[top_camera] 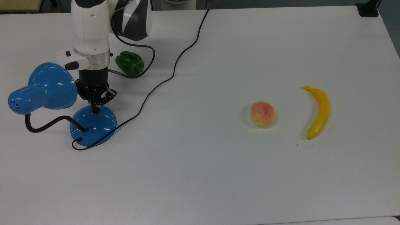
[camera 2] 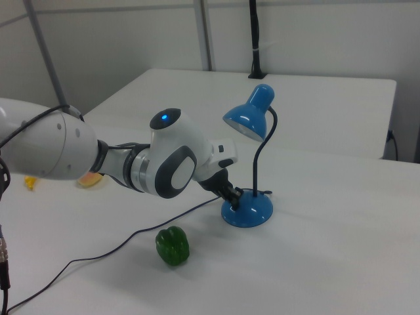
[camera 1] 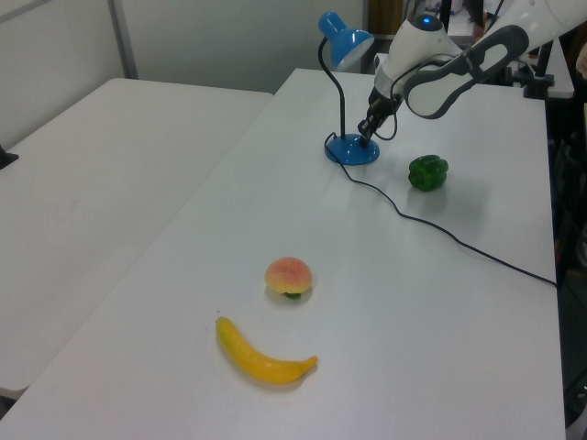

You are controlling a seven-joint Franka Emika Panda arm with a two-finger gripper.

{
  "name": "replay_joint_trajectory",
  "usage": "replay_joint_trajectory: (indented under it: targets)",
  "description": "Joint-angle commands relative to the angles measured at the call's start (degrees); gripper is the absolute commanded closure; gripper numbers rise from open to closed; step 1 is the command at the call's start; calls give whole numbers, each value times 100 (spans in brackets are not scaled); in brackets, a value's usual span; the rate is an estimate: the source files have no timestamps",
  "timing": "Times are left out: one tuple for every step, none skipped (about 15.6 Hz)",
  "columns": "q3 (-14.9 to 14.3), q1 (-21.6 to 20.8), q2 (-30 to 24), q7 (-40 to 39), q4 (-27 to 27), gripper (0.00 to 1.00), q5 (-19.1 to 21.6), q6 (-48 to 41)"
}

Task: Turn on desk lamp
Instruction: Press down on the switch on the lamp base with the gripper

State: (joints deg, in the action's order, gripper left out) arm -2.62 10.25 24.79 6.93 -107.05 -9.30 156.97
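Observation:
The desk lamp has a glossy blue bell shade (top_camera: 47, 87), a black gooseneck (top_camera: 47, 125) and a round blue base (top_camera: 97, 126). It stands at the top view's left, with its base (camera 1: 352, 148) and shade (camera 1: 345, 40) also in the left view, and its base (camera 2: 248, 210) in the right view. My gripper (top_camera: 94, 110) points down with its fingers shut together, the tip pressed on the top of the base where the small black switch sat. The switch is hidden under the fingertips. The shade looks unlit.
The lamp's black cord (top_camera: 175, 67) snakes across the table to the far edge. A green pepper (top_camera: 129, 64) lies just right of the arm in the top view. A peach (top_camera: 263, 114) and a banana (top_camera: 318, 112) lie far off at the top view's right.

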Motion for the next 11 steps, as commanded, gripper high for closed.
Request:
replay_joint_trajectory:
  targets:
    - [-11, 21, 26, 28, 9, 100, -142, 176]
    - [-2, 30, 35, 28, 9, 100, -142, 237]
    - [-11, 39, 69, 28, 9, 100, -151, 272]
    - [-11, 30, 96, 28, 35, 100, -142, 308]
    - [-2, 39, 114, 28, 70, 100, -151, 325]
    - [-2, 39, 149, 28, 79, 100, -151, 334]
    - [-2, 39, 158, 28, 79, 100, -151, 343]
    - [-2, 39, 158, 28, 88, 100, -151, 343]
    - [-11, 39, 158, 28, 88, 100, -151, 343]
    - [-2, 39, 158, 28, 88, 100, -151, 343]
    - [-11, 39, 158, 28, 88, 100, -160, 343]
